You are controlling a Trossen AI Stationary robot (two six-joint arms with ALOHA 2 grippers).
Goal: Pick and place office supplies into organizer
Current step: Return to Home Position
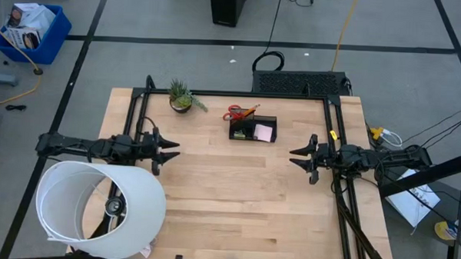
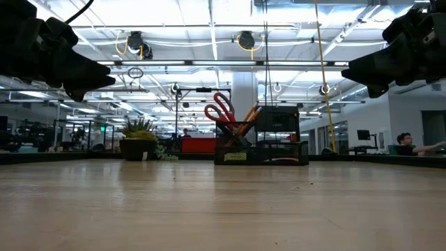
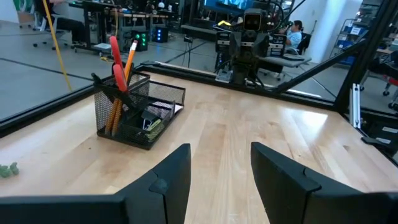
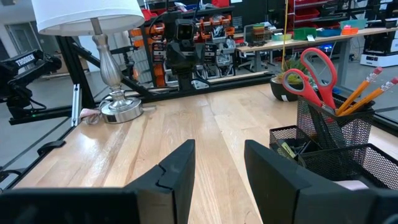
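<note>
Looking down, we see the left gripper and the right gripper facing each other across the table, with bare wood between them. Both are well apart from the organizer, which sits near the far edge. A potted plant stands to the organizer's left. A white-shaded lamp fills the near left corner. A pink pad lies in the organizer's lower compartment.

At table height, we see red scissors and orange pencils upright in the taller compartment. A yellow-green piece shows low behind its wall.

From the left wrist, that gripper's fingers stand apart, and the organizer is black mesh.

From the right wrist, its fingers stand apart too, with the organizer just off to one side.
</note>
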